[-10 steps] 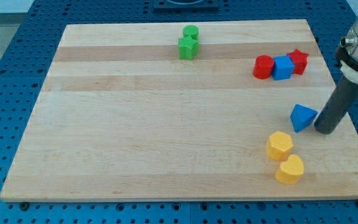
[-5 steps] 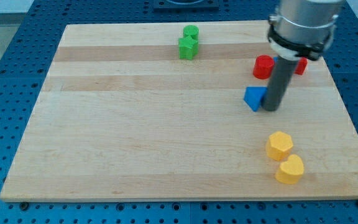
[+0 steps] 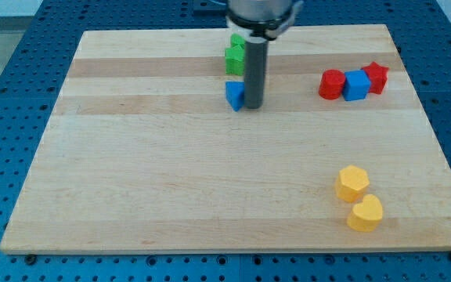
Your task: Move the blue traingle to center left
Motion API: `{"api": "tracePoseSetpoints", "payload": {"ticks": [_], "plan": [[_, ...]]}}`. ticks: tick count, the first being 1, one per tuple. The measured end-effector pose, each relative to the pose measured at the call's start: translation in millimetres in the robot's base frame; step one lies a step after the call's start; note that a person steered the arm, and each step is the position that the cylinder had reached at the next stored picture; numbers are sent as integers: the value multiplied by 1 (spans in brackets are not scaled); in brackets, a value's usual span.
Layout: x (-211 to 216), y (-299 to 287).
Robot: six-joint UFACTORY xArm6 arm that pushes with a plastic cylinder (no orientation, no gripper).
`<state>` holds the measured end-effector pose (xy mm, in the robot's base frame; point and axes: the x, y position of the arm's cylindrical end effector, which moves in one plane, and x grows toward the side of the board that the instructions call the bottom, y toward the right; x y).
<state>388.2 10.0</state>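
Note:
The blue triangle [image 3: 234, 95] lies on the wooden board [image 3: 171, 172], a little above the middle and slightly right of centre. My tip [image 3: 254, 105] is against its right side, touching it. The dark rod rises from there toward the view's top and hides part of the green blocks behind it.
Two green blocks [image 3: 234, 55] sit just above the blue triangle near the top edge. A red cylinder [image 3: 332, 84], a blue cube [image 3: 356, 85] and a red star [image 3: 376, 77] form a row at the upper right. Two yellow blocks [image 3: 352, 182] [image 3: 365, 213] lie at the lower right.
My tip has pushed the blue triangle from the board's right side leftward and upward to just below the green blocks. The other blocks have not moved.

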Motion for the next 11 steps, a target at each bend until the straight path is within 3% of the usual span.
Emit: {"api": "tracePoseSetpoints", "payload": {"ticks": [2, 4, 5, 6, 10, 11], "plan": [[0, -86], [4, -4], [-16, 8], [-52, -10], [-25, -116], [-38, -74]]}}
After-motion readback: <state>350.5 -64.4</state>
